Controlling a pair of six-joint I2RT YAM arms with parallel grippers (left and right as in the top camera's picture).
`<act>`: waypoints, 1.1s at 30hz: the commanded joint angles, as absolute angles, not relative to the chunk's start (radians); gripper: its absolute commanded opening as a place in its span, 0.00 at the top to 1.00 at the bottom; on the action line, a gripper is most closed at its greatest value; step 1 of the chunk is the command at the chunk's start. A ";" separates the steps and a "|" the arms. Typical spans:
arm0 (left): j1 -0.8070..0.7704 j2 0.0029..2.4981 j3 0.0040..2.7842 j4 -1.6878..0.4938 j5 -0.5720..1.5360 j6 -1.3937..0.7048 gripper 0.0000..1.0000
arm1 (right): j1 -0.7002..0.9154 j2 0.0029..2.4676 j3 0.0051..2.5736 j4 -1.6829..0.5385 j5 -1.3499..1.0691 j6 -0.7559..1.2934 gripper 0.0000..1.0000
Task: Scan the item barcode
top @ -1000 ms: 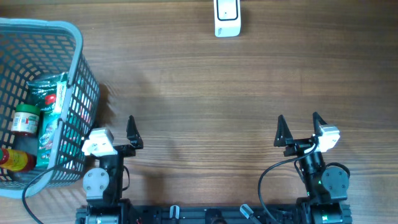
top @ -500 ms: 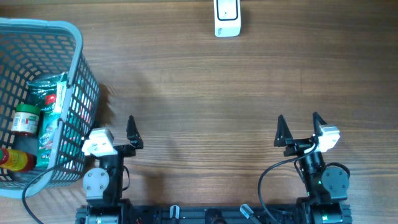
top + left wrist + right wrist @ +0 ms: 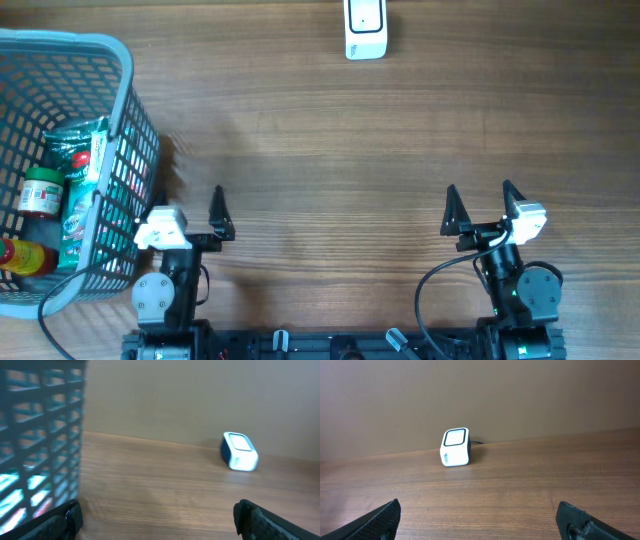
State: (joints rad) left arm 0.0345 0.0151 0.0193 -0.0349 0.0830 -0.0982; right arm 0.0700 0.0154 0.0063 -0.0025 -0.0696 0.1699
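Grey-blue plastic mesh forms the basket (image 3: 137,165) at the table's left edge. It holds the candidates for scanning: a green packet (image 3: 78,175), a jar (image 3: 42,190) with a green lid, and a red bottle (image 3: 25,258). The white scanner (image 3: 366,28) stands well apart at the far edge of the wooden table (image 3: 330,130), its window facing upward. The left gripper (image 3: 185,220) sits just beside the basket wall and the right gripper (image 3: 481,198) near the front right. Both are spread fully wide and hold nothing.

The step in hand appears to be fetching an item, and the left arm is the natural choice. It should rise over the rim and descend from above rather than push through the mesh. The packet looks the most reachable. No barcode is visible yet, so the grip should leave the broad faces uncovered for presenting to the scanner window.
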 commanded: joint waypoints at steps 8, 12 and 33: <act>0.039 0.113 0.442 -0.342 0.167 -0.106 0.00 | 0.075 0.014 0.005 0.001 -0.052 0.158 0.00; 0.039 0.260 0.640 -0.473 0.167 -0.118 0.00 | 0.075 0.014 0.005 0.001 -0.052 0.158 0.00; 0.039 0.822 1.066 -0.930 0.285 -0.230 0.00 | 0.075 0.014 0.005 0.001 -0.052 0.158 0.00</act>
State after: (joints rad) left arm 0.0349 0.7925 1.0584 -0.9516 0.2958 -0.1410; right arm 0.0700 0.0158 0.0063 -0.0025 -0.0696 0.1699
